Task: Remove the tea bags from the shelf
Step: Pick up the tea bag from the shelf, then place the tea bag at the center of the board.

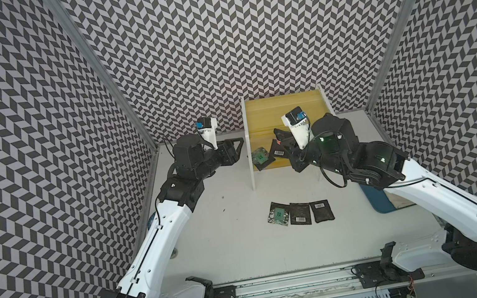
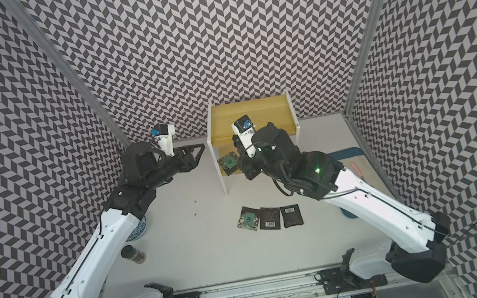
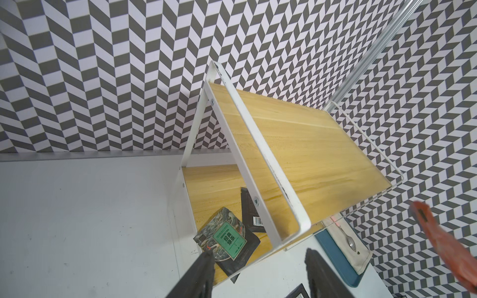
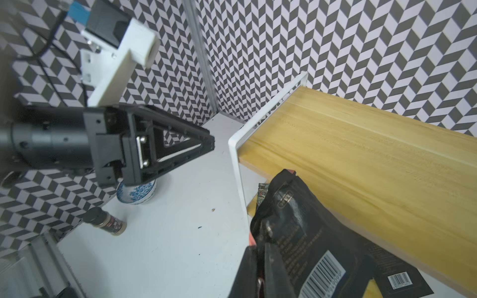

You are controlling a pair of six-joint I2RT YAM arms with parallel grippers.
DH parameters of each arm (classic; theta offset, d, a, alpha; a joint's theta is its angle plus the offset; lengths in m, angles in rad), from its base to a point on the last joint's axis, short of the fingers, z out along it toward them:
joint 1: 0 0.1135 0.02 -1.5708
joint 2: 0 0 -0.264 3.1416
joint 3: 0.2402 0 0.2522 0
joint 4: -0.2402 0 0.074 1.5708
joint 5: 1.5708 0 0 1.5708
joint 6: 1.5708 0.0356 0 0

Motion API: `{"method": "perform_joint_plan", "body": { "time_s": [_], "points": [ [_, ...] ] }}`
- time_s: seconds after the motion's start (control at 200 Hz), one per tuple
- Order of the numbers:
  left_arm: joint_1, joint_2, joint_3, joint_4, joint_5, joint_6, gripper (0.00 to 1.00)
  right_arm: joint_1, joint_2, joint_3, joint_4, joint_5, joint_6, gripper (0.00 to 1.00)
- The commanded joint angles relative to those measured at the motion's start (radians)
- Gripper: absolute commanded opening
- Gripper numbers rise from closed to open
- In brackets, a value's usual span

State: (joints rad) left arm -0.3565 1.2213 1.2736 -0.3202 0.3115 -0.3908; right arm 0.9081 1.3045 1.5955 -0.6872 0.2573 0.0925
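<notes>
The shelf (image 1: 283, 109) (image 3: 309, 154) stands at the back of the table. Over its lower board my right gripper (image 1: 285, 148) (image 4: 260, 260) is shut on a black barcode-labelled tea bag (image 1: 276, 150) (image 4: 296, 227), lifted and tilted. A green-faced tea bag (image 1: 259, 156) (image 3: 227, 237) lies on that board on top of a black one, and another black one (image 4: 398, 280) lies beside it. Three tea bags (image 1: 299, 213) lie in a row on the table in front. My left gripper (image 1: 236, 143) (image 3: 260, 273) hovers just left of the shelf, jaws apart and empty.
A dark blue tray (image 2: 349, 151) with a beige cloth and spoon (image 3: 346, 234) sits right of the shelf, partly under my right arm. A blue-and-white bowl (image 2: 139, 232) and a lying spice jar (image 2: 133, 254) are at the left, by my left arm.
</notes>
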Motion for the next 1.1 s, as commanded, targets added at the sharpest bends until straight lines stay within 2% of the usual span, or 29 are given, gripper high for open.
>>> {"method": "perform_joint_plan", "body": {
  "time_s": [0.0, 0.285, 0.506, 0.866, 1.092],
  "points": [
    [0.015, -0.033, -0.016, -0.02, -0.032, 0.003, 0.6, 0.047, -0.065, -0.083, 0.114, -0.013, -0.038, 0.1],
    [0.059, -0.098, -0.131, -0.028, -0.071, -0.03, 0.61, 0.153, -0.141, -0.376, 0.257, -0.071, -0.015, 0.1],
    [0.098, -0.142, -0.244, -0.02, -0.089, -0.053, 0.61, 0.196, -0.085, -0.564, 0.41, -0.102, 0.012, 0.1],
    [0.128, -0.222, -0.33, -0.038, -0.107, -0.089, 0.61, 0.198, 0.164, -0.621, 0.572, -0.205, 0.027, 0.1],
    [0.131, -0.254, -0.34, -0.056, -0.108, -0.094, 0.61, 0.198, 0.322, -0.61, 0.684, -0.189, 0.051, 0.1]
  ]
}}
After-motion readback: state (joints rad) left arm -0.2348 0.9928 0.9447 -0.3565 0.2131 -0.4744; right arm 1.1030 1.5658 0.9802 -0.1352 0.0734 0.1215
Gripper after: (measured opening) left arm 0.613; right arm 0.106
